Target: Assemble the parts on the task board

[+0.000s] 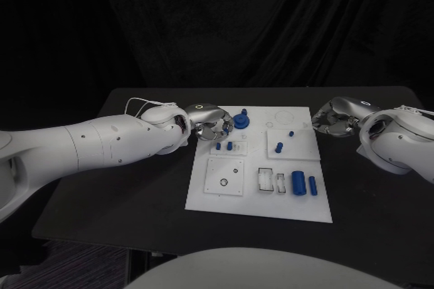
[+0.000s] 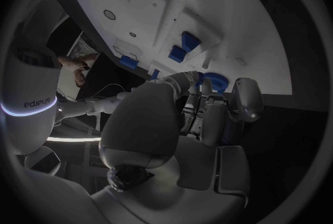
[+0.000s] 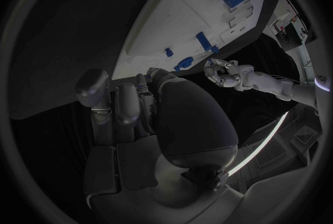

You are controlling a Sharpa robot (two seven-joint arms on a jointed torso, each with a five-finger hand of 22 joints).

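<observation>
I am reaching my left arm in across the table, and my left hand point(image 1: 210, 121) is hovering at the far left corner of the task board point(image 1: 226, 198). Its fingers point(image 2: 208, 118) are curling inward toward the palm, close together; I cannot tell whether anything is pinched between them. Just beside that hand a blue knob-shaped part point(image 1: 241, 120) is standing upright on the board, and a few small blue parts point(image 1: 223, 145) are sitting right below my fingers.

My right hand point(image 1: 333, 118) is hanging just off the board's far right edge, over the black table point(image 1: 127, 189). Its fingers point(image 3: 104, 107) are bunching loosely with nothing that I can see in them.

Between the hands, a slim blue peg point(image 1: 280, 147) is standing upright on a raised white square. Nearer to me, a thick blue cylinder point(image 1: 298, 182) and a thinner blue rod point(image 1: 313, 185) are lying side by side by a rectangular slot point(image 1: 265, 180). A square plate with a round hole point(image 1: 223, 176) is sitting on the board's near left.
</observation>
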